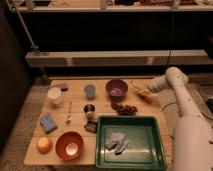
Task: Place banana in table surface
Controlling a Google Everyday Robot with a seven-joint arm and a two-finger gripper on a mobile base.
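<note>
**Gripper at the banana, right of the purple bowl**

The gripper (pixel 144 91) sits low over the table (pixel 74 95), just right of the purple bowl (pixel 116 89). It is at the end of the white arm (pixel 176 90), which stands further right of the bowl. The banana (pixel 134 86) is between the bowl and the gripper. It is a slim, pale-yellow strip slanting toward the bowl's rim, with its other end at the gripper. I cannot tell whether the gripper is spread or clamped on the banana, nor whether the banana rests on the wood or hangs just above it. An orange piece (pixel 147 98) lies right of the bowl and slightly nearer the camera, just beside the gripper.

Left of the bowl stands a blue cup (pixel 90 91), and further left a white cup (pixel 55 95). In front of the bowl lie the grapes (pixel 125 108), with a small dark tin (pixel 90 109) to the front-left. The green tray (pixel 131 161) is further in front of the bowl, at the table's near edge, with a grey cloth (pixel 116 142) inside. Well to the bowl's front-left are a spoon (pixel 68 112), a blue sponge (pixel 48 122), an orange bowl (pixel 69 145) and a round fruit (pixel 44 145).
</note>
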